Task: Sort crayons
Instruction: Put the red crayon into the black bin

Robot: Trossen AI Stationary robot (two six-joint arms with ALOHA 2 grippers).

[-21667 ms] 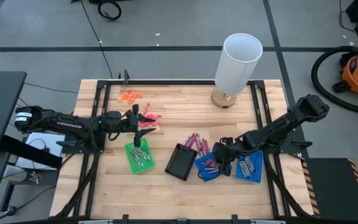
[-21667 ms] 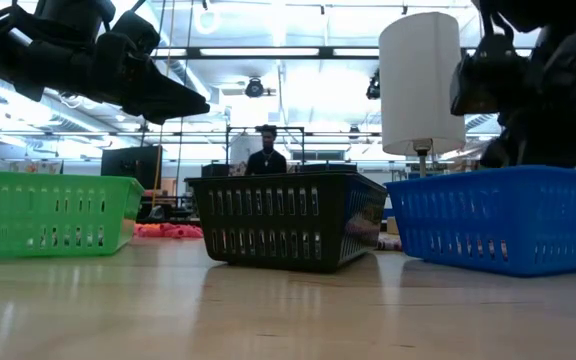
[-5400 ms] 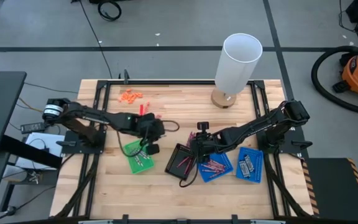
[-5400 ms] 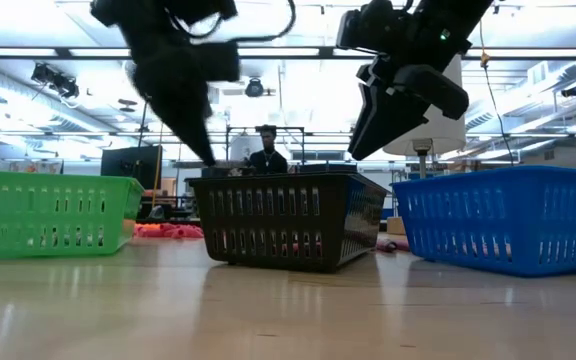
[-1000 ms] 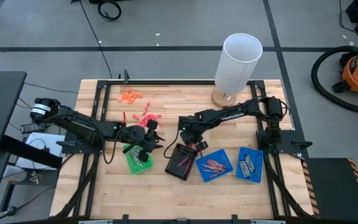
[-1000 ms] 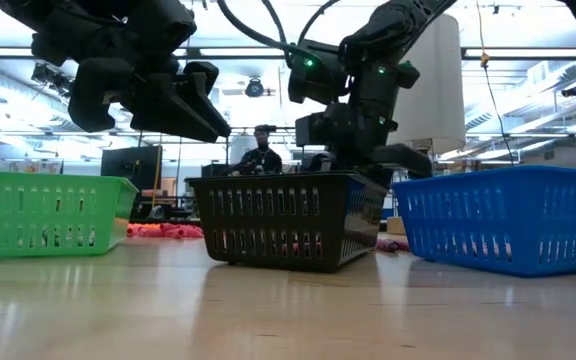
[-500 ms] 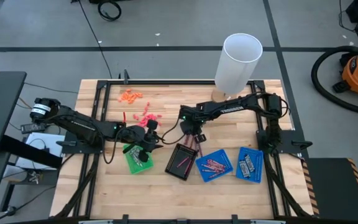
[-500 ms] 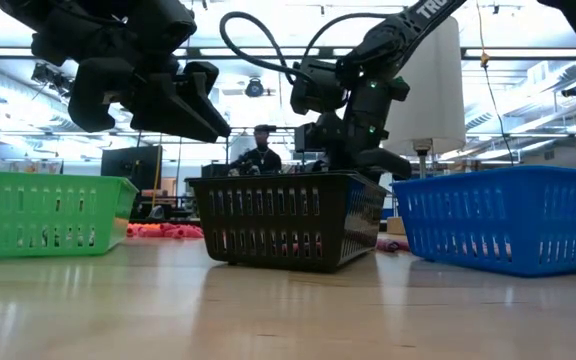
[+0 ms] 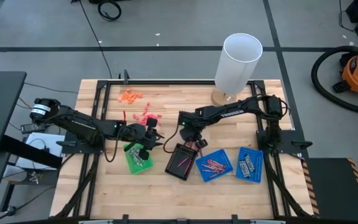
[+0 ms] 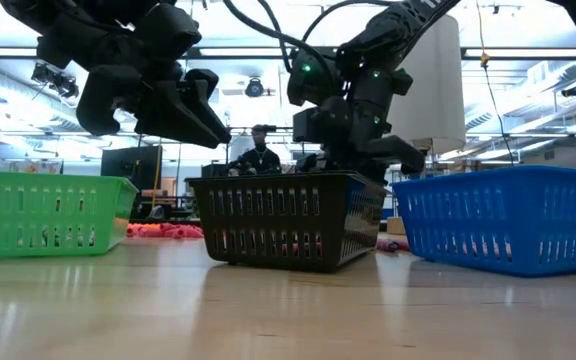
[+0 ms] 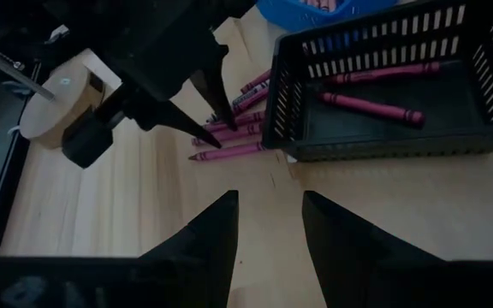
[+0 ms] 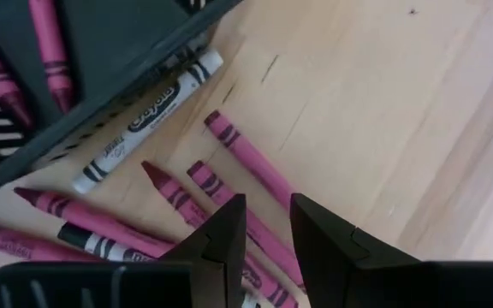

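Loose magenta and white-grey crayons (image 9: pixel 196 144) lie on the wood just beyond the black tray (image 9: pixel 180 163), which holds magenta crayons (image 11: pixel 371 107). My right gripper (image 9: pixel 189 135) points down over this pile, its fingers a little apart, tips (image 11: pixel 215 128) close to the crayons (image 12: pixel 246 162); I cannot tell whether they touch. My left gripper (image 9: pixel 152 139) hangs open and empty between the green tray (image 9: pixel 138 157) and the black tray, also shown in its wrist view (image 11: pixel 268 224). One blue tray (image 9: pixel 213 165) holds magenta crayons, the other (image 9: pixel 249 165) grey ones.
A tall white cylinder on a round wooden base (image 9: pixel 236 62) stands at the far right. Orange bits (image 9: pixel 130 95) and coral-red bits (image 9: pixel 145 116) lie at the far left. The near edge of the table is bare wood. A person (image 10: pixel 266 155) stands in the room behind.
My right gripper has moved from the blue trays to over the loose crayons beside the black tray. The trays lie as before, but the black one, empty earlier, now holds magenta crayons.
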